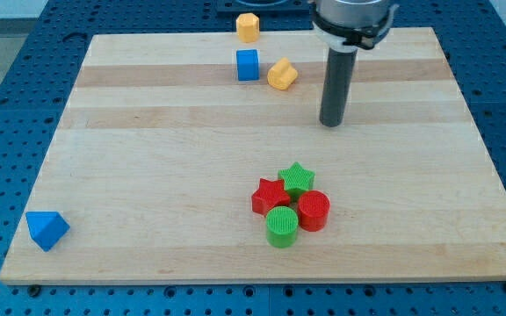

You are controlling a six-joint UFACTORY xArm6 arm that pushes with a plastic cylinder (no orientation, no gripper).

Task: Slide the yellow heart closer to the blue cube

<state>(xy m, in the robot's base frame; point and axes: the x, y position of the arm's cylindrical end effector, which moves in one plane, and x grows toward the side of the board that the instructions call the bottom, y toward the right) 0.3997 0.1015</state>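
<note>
Standing vertical, the rod sets my tip (330,124) on the table (148,175), right of and below the yellow heart (281,75); it has no hand. The heart lies tilted just right of the blue cube (248,65), apart; its pointing cannot be told. Count: two yellow, two blue, two red, two green blocks.

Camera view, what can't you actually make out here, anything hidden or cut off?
- Arm above the rod: cut off by the view's top edge; only its collar shows above my tip.
- Red star, green star, red cylinder, green cylinder: clustered, partly hiding one another.
- Yellow block at the board's top edge: shape unclear.
</note>
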